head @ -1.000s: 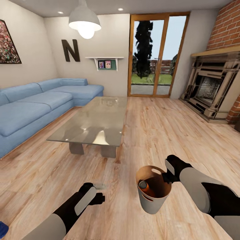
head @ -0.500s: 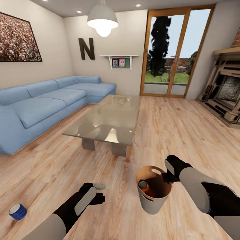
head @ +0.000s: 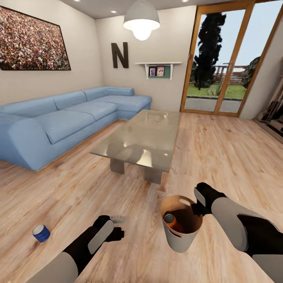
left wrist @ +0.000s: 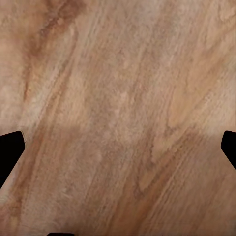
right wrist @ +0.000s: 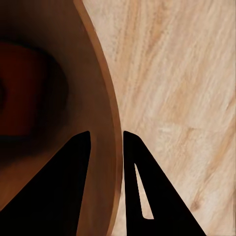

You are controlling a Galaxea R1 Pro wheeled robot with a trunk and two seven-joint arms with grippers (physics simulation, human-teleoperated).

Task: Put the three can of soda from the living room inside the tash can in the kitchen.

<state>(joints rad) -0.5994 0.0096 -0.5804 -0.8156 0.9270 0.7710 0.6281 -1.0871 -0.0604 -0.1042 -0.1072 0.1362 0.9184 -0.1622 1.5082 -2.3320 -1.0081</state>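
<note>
Grey-brown bin, wood-toned within: one tash can (head: 181,227), carried off the floor by the right gripper (head: 197,209), whose two fingers (right wrist: 147,191) pinched the rim, one inside the wall and one outside, as the right wrist view showed. Judged stiff and light, likely to swing from a one-sided rim hold; best kept upright.

Cans of soda, counted two:
- One orange can (head: 173,222), lying tilted inside the bin, silvery top toward the left wall, away from the right gripper. Whether another can lay beneath it could not be told.
- One blue can (head: 41,233), upright on the wooden floor (head: 220,157), well out to the left of the left gripper (head: 116,233). Judged light, thin-walled, smooth and prone to roll; best taken across the cylindrical body, with modest squeeze.

Left gripper: one, empty, jaws spread wide over bare floorboards in the left wrist view.

Setting: one light-blue sofa (head: 67,122) and one glass-topped low table (head: 141,139), both well ahead of the grippers.
</note>
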